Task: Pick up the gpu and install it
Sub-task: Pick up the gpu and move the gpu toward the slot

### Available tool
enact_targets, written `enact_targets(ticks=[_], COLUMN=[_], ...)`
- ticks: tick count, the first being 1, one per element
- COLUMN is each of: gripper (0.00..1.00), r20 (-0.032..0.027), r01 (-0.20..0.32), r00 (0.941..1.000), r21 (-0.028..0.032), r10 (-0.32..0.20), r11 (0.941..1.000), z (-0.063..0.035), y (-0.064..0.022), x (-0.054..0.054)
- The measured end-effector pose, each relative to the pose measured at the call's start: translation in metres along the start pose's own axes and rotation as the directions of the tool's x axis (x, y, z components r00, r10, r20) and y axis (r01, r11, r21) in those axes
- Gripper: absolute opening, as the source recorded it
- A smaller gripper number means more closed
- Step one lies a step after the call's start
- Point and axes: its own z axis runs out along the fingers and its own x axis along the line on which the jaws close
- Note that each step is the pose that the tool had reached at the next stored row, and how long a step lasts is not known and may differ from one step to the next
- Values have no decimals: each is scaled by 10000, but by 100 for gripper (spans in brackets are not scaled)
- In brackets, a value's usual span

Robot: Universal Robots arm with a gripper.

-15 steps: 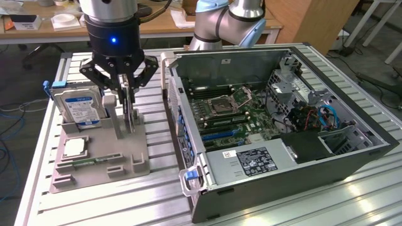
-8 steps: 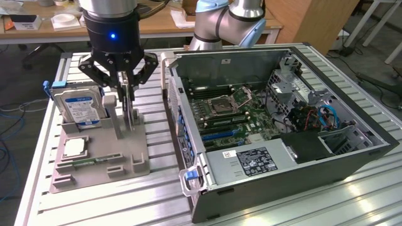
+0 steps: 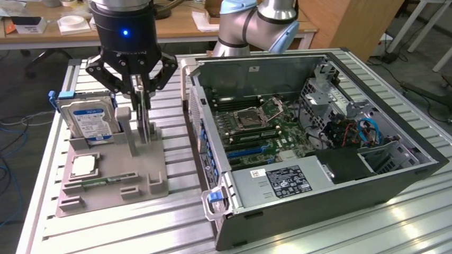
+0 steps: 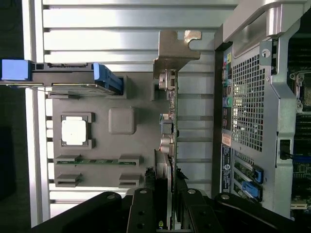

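Here the end effector (image 3: pixel 142 94) straddles the upright gpu (image 3: pixel 145 124).

The silver-blue arm (image 3: pixel 247 24) is reaching over from behind, its wrist (image 3: pixel 124 26) pointing straight down. The black gripper (image 3: pixel 141 94) is pinching the upright gpu (image 4: pixel 166 126), fingers (image 4: pixel 143 208) pressing its opposite faces.

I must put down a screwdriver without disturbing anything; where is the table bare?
Bare table lies nearer the camera than the gray tray, up to the computer case, and at the exterior view's lower right. The tray is crowded: hard drive, and the pincer gripping the gpu.
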Motion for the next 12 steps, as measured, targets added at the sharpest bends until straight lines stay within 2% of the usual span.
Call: enact_targets(ticks=[12], gripper=[26], r20=[0], r01=[0], r00=[10000], r21=[0], r10=[0], r11=[10000], z=[-204], y=[3], x=[2])
